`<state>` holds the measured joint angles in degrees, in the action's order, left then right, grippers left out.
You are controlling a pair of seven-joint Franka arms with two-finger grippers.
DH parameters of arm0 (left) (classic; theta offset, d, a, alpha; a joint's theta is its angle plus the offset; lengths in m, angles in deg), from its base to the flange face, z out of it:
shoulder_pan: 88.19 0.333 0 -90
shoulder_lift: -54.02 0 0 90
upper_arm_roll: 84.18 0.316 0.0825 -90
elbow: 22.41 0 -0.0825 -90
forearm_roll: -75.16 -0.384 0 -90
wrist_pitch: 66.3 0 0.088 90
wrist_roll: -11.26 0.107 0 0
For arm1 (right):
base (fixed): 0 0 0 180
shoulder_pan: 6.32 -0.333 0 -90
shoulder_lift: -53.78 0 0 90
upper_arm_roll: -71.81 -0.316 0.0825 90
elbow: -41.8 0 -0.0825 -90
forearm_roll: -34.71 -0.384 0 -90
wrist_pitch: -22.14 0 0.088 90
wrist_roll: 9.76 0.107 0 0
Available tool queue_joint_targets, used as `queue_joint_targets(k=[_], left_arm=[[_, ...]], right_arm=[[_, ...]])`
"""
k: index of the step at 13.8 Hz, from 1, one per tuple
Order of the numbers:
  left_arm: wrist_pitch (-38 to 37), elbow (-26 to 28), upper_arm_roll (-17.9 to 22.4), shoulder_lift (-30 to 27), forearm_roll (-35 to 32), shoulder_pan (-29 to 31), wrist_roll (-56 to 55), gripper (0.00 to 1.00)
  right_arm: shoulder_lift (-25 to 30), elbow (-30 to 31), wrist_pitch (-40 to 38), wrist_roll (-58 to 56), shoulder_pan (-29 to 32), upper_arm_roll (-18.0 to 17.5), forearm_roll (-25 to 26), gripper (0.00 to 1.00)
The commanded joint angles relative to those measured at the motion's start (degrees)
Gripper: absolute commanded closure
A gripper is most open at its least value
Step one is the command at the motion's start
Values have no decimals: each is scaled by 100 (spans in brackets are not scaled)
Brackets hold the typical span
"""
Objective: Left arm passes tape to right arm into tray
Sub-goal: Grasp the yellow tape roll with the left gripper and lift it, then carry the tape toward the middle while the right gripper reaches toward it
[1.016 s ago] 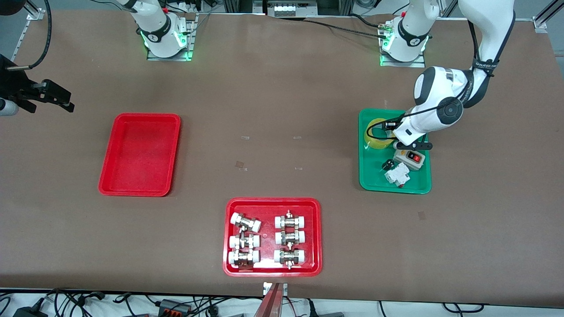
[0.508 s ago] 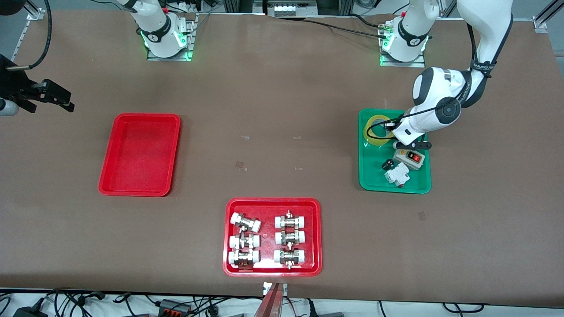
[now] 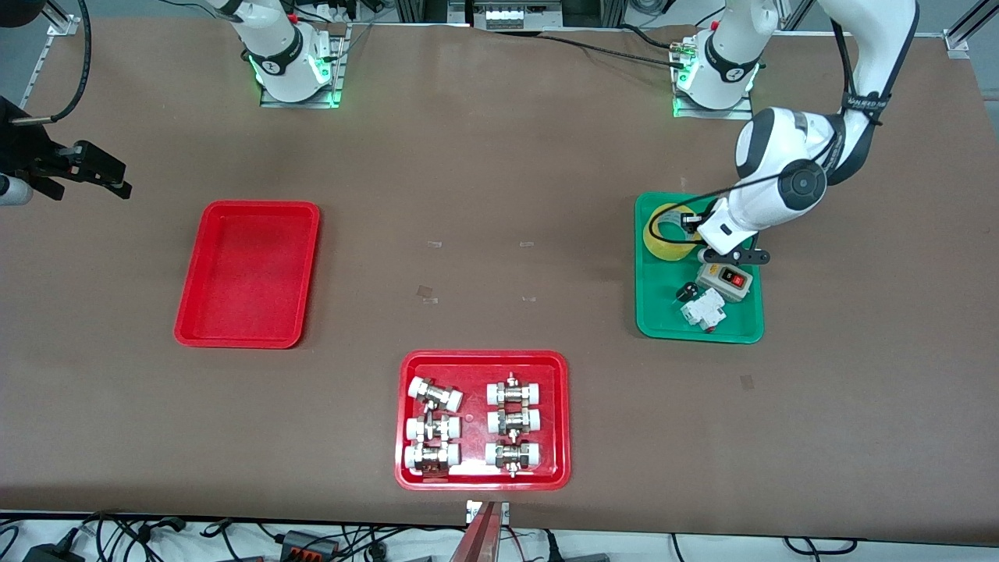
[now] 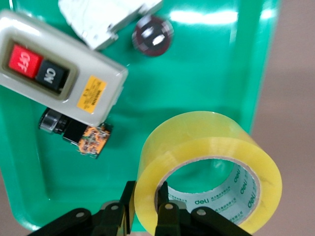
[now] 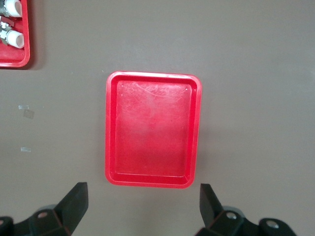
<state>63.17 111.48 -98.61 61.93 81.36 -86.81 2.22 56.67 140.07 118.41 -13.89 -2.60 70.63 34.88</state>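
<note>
L gripper (image 4: 147,216) is clamped on the tape (image 4: 206,169), one finger inside the core, one outside, low in the wrist frame; roll sits tilted over the green tray (image 3: 663,312) at frame right. Prob light, stiff ring, glossy film likely slick, so wall pinch suits. No long axis; hole faces up-ish. R gripper (image 5: 140,204) wide open, empty, waiting above the red tray (image 5: 110,128).

The white jointed left arm's black two-finger claw (image 4: 145,216) was clamped and bent downward; the right arm's claw (image 5: 142,204) hung spread wide.
</note>
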Motion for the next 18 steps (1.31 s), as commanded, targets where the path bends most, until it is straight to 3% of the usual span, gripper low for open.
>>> queue_joint_targets(k=[1,4,9,15,18], left_arm=[[-456,-606,-444,-132,258,20,-396,99],[-896,-1258,-753,-79,1040,3,-441,99],[-914,-2181,-1596,61,2358,-6,-1222,99],[147,-2516,-2335,220,3790,-24,-1584,99],[527,-2744,-2589,298,4266,-33,-1584,99]], right_arm=[[-7,-97,-99,-96,58,-13,-8,0],[-7,-97,-99,-105,58,-13,-8,0],[-68,-106,-56,-96,49,-13,-26,0],[-147,-141,-327,-52,32,-40,-509,0],[-499,-263,-582,-140,-82,-57,-799,0]])
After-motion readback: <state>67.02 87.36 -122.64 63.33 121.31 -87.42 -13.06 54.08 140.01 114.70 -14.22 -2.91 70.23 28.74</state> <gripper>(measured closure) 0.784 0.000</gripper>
